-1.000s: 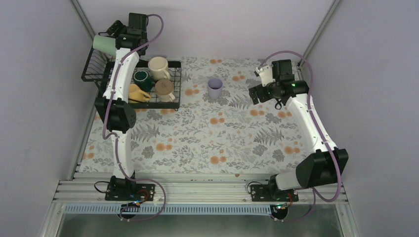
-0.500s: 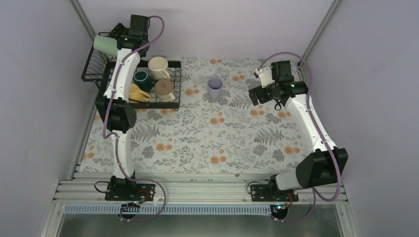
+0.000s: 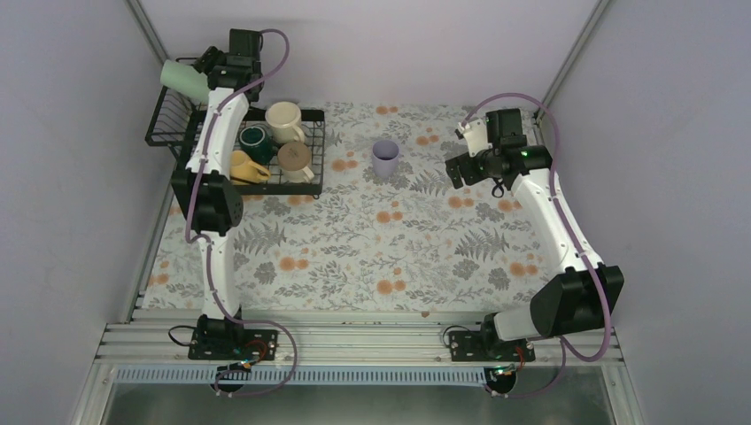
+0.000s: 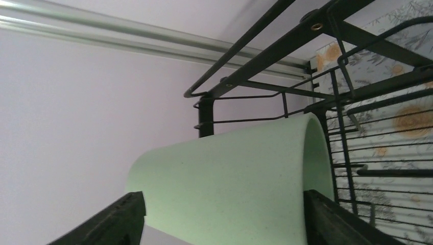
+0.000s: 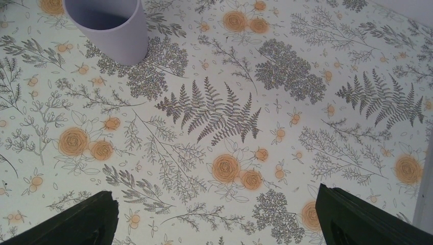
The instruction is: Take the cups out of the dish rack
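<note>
The black wire dish rack (image 3: 305,175) stands at the table's far left. Its flat tray holds a cream mug (image 3: 284,121), a dark teal mug (image 3: 256,140), a beige mug (image 3: 293,159) and a yellow mug (image 3: 245,168). Over the raised basket tier (image 3: 163,124) my left gripper (image 3: 200,69) is closing on a mint-green cup (image 3: 182,79), lying sideways. In the left wrist view that cup (image 4: 230,173) fills the gap between both fingers, with rack wires (image 4: 357,127) behind. A lavender cup (image 3: 385,159) stands upright on the table. My right gripper (image 3: 456,168) hangs open to its right, above bare cloth (image 5: 217,214).
The floral tablecloth (image 3: 372,248) covers the table. Pale walls stand close behind and left of the rack, with a metal corner post (image 4: 153,38) just past the basket. In the right wrist view the lavender cup (image 5: 110,28) sits at the top left.
The left jaws have narrowed onto the mint-green cup, and the cup has shifted slightly up and left, tilting over the basket. The right arm has barely moved.
</note>
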You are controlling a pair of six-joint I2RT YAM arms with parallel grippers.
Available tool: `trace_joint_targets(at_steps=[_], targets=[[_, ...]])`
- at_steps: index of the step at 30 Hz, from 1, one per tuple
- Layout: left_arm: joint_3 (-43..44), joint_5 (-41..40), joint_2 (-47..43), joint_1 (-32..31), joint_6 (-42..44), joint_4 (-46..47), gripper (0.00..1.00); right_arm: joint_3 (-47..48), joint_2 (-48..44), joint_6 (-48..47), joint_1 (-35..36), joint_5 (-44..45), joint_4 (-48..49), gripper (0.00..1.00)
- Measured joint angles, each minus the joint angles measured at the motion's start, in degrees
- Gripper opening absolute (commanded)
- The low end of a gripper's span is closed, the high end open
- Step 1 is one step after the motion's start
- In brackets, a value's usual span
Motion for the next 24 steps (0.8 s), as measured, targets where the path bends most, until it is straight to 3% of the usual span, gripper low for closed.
trace_joint_targets(at_steps=[14, 24], targets=[[-2.7, -0.3, 0.5, -0.1, 0.3, 1.9, 0.19, -0.9, -0.6, 0.0, 0.1, -0.1, 0.0, 1.00], [-4.6, -2.3, -2.6, -0.6, 1.7, 5.9, 0.05, -1.1, -1.0, 0.0, 0.3, -0.1, 0.0, 1.00]])
